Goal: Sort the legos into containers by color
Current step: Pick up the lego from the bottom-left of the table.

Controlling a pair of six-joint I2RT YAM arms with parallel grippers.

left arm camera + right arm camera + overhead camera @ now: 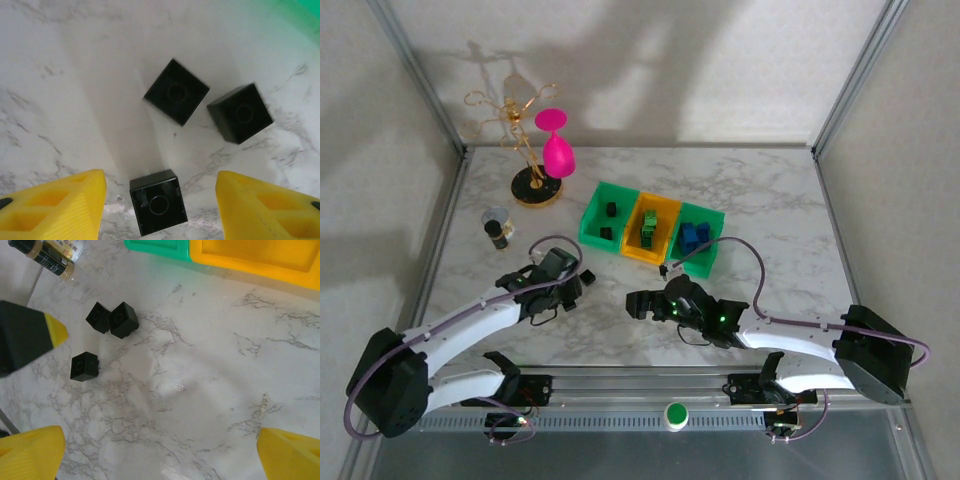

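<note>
Black Lego bricks (176,91), three in all, lay on the marble as my left gripper (161,197) stood half open astride the bottom-centre brick (158,212), holding nothing. Next, I judged: close, lift, and carry it to the green bin (590,215) upper right.

The left arm (470,320) runs from its base at the near left forward and inward, lying low, and the left gripper (568,277) at its end points downward with its 2 yellow fingertips (65,205) standing partly apart. The right arm (800,335) reaches from the near right corner toward the left, almost level, carrying the right gripper (642,303) to the middle, near the left one but not touching it. The right gripper's 2 yellow fingertips (35,452) are spread wide, one at each lower corner of the right wrist view.
</note>
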